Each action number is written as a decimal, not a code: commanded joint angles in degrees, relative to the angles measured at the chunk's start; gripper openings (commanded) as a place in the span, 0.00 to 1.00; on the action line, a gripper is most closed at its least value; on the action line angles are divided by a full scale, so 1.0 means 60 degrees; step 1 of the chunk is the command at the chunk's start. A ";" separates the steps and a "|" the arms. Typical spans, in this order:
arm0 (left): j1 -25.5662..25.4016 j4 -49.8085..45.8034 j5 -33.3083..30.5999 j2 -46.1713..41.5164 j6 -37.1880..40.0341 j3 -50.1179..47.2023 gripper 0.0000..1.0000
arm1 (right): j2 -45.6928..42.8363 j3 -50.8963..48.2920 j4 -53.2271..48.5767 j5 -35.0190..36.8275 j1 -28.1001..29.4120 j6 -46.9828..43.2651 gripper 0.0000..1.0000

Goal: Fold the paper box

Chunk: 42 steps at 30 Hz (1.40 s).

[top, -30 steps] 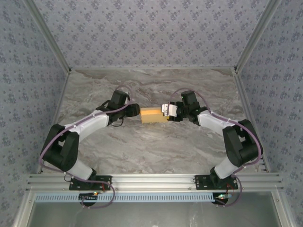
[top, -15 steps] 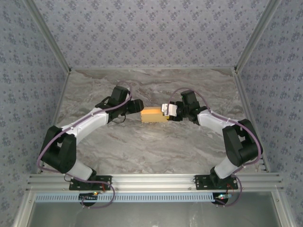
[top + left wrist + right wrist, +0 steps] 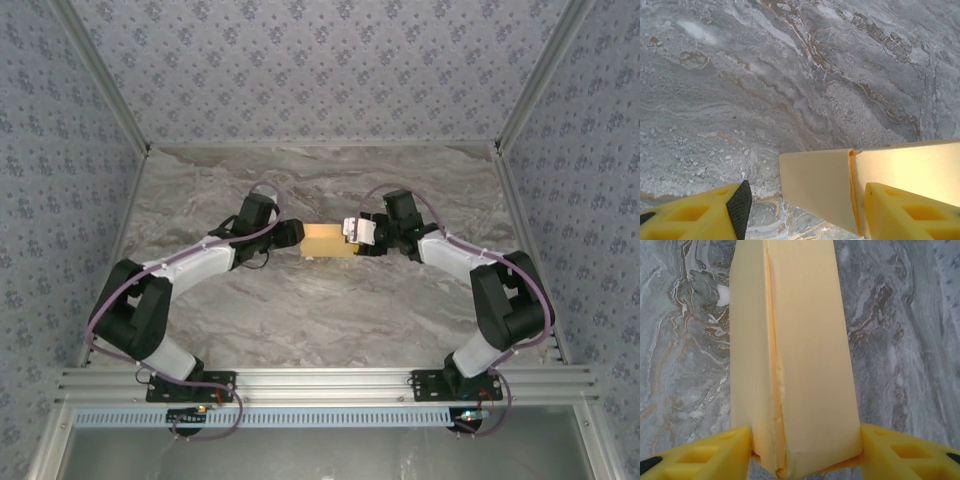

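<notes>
The paper box (image 3: 322, 241) is a tan-yellow folded box held off the marble table (image 3: 300, 310) between the two arms. My right gripper (image 3: 352, 238) is shut on its right end. In the right wrist view the box (image 3: 795, 350) stretches away from that gripper (image 3: 804, 442), with a yellow finger (image 3: 890, 452) pressed against each side and a seam running down its length. My left gripper (image 3: 293, 233) is at the box's left end. In the left wrist view it (image 3: 807, 202) is open, with the box's end flap (image 3: 817, 185) between the fingers. The black pad (image 3: 740, 207) stands apart from the flap.
Patterned walls (image 3: 320, 70) enclose the table on three sides, and an aluminium rail (image 3: 320, 382) carries the arm bases at the near edge. Bare marble lies in front of and behind the box.
The left gripper swung toward the back, then returned to the box's left end. The right gripper kept its grip, and the box shifted slightly toward the back.
</notes>
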 commanded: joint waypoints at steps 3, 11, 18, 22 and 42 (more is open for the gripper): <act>-0.0054 -0.1208 -0.0633 0.0661 0.0438 -0.0352 0.62 | -0.0559 0.0102 -0.1024 -0.0863 -0.0368 0.0401 0.64; -0.0062 -0.1268 -0.0696 0.0663 0.0490 -0.0406 0.61 | -0.1970 0.0117 -0.1340 -0.2182 -0.0681 0.0585 0.66; -0.0069 -0.1398 -0.0708 0.0674 0.0542 -0.0382 0.62 | -0.0769 0.0756 -0.2071 -0.2805 -0.0492 0.0135 0.65; -0.0064 -0.1405 -0.0717 0.0711 0.0528 -0.0371 0.62 | 0.0342 0.1012 -0.3149 -0.2402 -0.0361 -0.0323 0.63; -0.0051 -0.1486 -0.0650 0.0732 0.0568 -0.0261 0.63 | -0.0184 0.1410 -0.3557 -0.1901 0.0403 -0.1033 0.64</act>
